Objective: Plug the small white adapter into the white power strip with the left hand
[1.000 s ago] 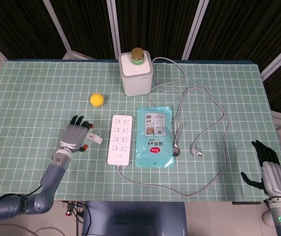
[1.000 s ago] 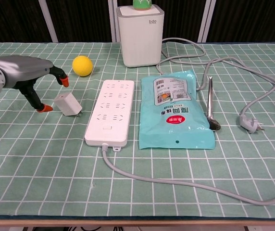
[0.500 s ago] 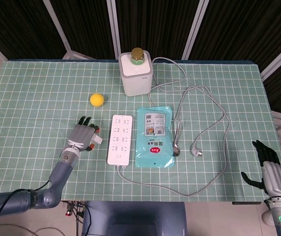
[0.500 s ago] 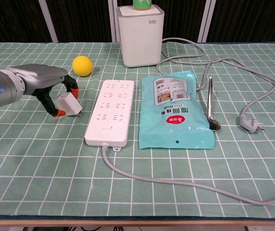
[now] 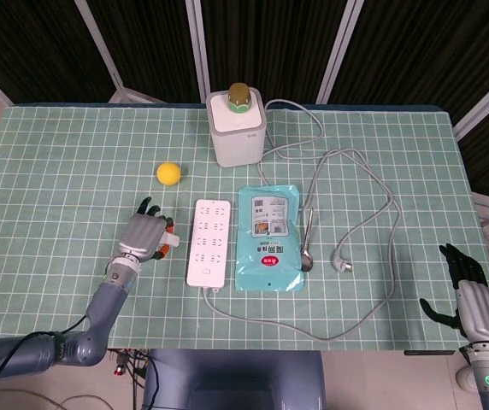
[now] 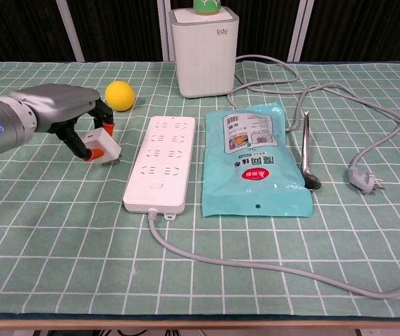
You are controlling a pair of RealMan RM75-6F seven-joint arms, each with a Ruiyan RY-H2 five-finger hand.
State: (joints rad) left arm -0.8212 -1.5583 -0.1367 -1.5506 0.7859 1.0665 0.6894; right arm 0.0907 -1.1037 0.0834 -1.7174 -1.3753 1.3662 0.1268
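Observation:
The small white adapter point(image 6: 102, 145) sits just left of the white power strip point(image 6: 160, 162), tilted, with its prongs toward the strip. My left hand point(image 6: 63, 119) pinches it between orange-tipped fingertips point(image 6: 95, 152) on either side. In the head view the left hand point(image 5: 144, 235) covers most of the adapter point(image 5: 170, 243), beside the power strip point(image 5: 209, 242). My right hand point(image 5: 471, 297) hangs off the table's front right corner, fingers spread, holding nothing.
A yellow ball point(image 6: 119, 95) lies behind the left hand. A white appliance point(image 6: 203, 49) stands at the back. A teal pouch point(image 6: 254, 157), a spoon point(image 6: 305, 150) and a loose grey plug point(image 6: 363, 180) lie right of the strip. The strip's cable point(image 6: 256, 269) runs along the front.
My left hand moved right onto the adapter and closed its fingertips around it; the adapter has tipped and risen slightly. The right hand has not moved.

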